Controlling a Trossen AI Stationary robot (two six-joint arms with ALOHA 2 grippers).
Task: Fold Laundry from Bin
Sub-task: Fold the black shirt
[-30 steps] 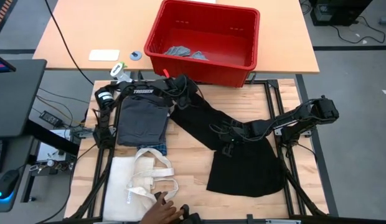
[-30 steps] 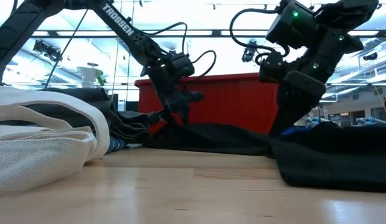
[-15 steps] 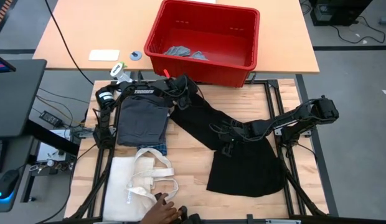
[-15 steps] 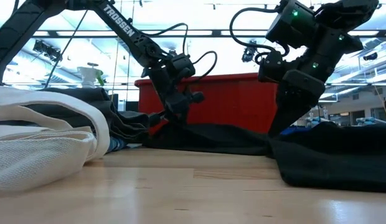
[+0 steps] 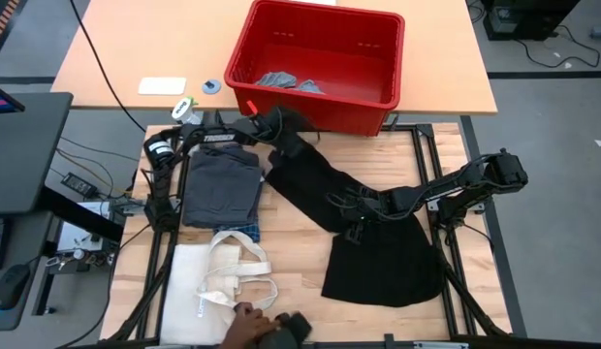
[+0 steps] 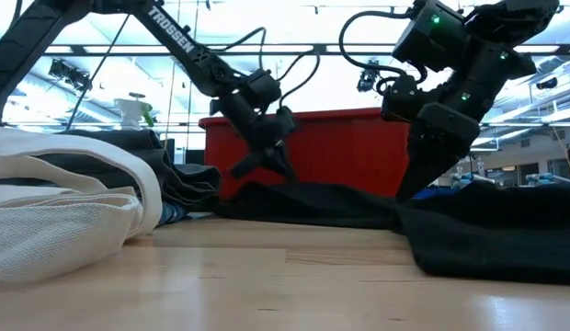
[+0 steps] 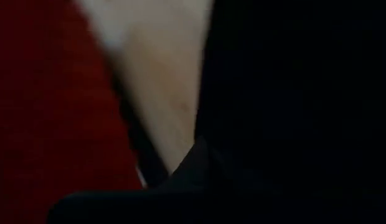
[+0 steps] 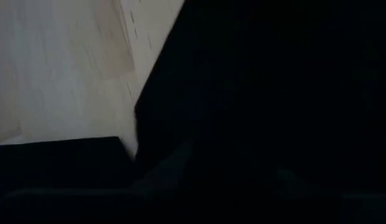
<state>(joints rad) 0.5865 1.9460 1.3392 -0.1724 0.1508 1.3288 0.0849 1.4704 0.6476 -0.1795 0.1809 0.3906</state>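
"TROSSEN" read on left arm (image 6: 175, 32). Left gripper (image 5: 278, 124) clamped on large black cloth garment (image 5: 378, 242), red plastic bin (image 5: 320, 58) just behind. Right gripper (image 5: 354, 208) pressed into same garment; finger spread not discernible.

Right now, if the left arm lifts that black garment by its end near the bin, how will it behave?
Probably floppy: the black garment lies flat and creased across the table. It will likely drape and trail, since the right gripper pins its middle. The left gripper looks shut on its end.
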